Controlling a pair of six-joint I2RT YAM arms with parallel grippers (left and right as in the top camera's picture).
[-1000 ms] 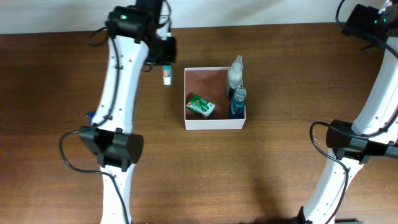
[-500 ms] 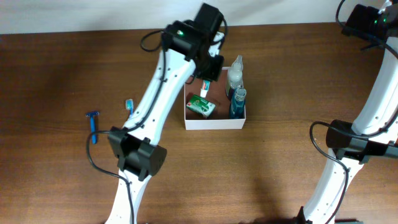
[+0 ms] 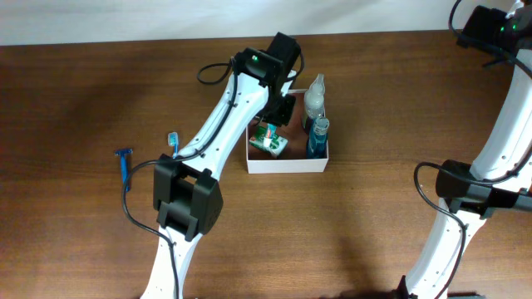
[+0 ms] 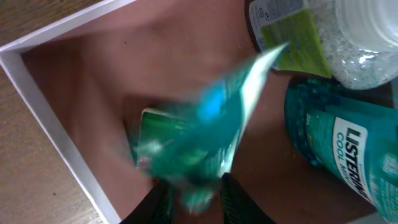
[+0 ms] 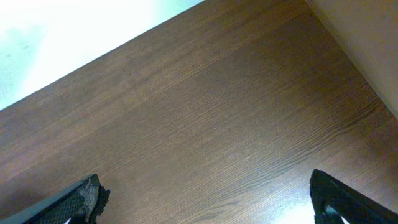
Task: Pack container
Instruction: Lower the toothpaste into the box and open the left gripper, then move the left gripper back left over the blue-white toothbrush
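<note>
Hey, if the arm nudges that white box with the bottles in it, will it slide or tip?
Probably slide: the container is shallow and sits flat on the smooth wood table. Its thin white walls look likely to flex if pinched. The clear bottle and blue bottle crowd its right side, so it may swivel when pushed.

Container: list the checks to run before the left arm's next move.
1. Left gripper over the container: ok.
2. Grip on the tube: cannot tell; it is blurred between the fingers.
3. Bare floor under the tube: not ok; the green pack lies beneath it.
4. Clear bottle and blue bottle out of the way, along the right wall: ok.
5. Right gripper open and away over the table: ok.
6. Everything packed: not ok; the razor lies outside on the table.
</note>
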